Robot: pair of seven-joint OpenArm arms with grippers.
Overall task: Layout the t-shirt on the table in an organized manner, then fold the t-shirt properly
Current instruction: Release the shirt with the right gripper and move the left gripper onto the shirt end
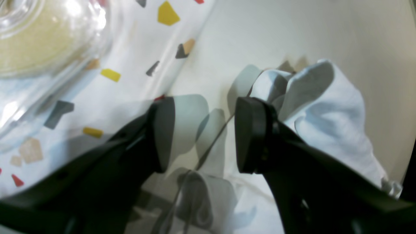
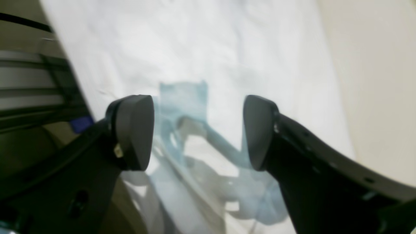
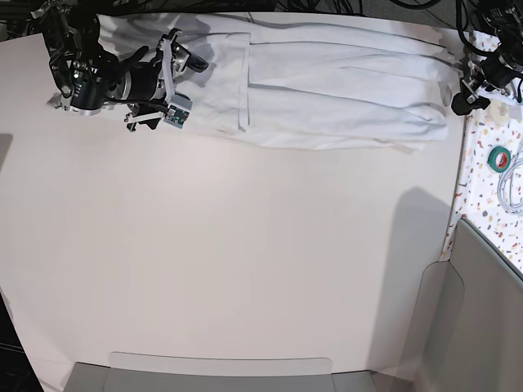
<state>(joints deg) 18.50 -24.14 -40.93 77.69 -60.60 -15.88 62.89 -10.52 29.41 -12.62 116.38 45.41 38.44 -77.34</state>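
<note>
Two black two-fingered grippers, the left with jaws part open, the right with jaws spread wide, and nothing between them gripped. The left gripper point(image 1: 204, 135) stands where the shirt's end meets the speckled strip; the right gripper point(image 3: 172, 118) is over the other end, cloth filling the gap seen between its fingers in the right wrist view. Contact with the cloth: cannot tell.

Specimen: plain white, soft, wrinkled cloth t-shirt point(image 3: 335, 90), lying as a long band along the far edge of the smooth off-white table point(image 3: 245, 245). Long creases run lengthwise; one end is rumpled, with a raised fold under the left wrist camera.

Placement, judged: arms set at opposite ends so that both can take the cloth and pull it evenly toward the bare near area. Open jaws suit a loose pinch-up of fabric. Risk: catching one layer only, or the cloth slipping over the far edge.

Beside the table, a white terrazzo-patterned strip point(image 3: 482, 196) carries a green ring-shaped tape roll point(image 3: 499, 158), apparently parked there to leave folding room.

Labels, brands: no legible writing found on shirt, strip or tape.
</note>
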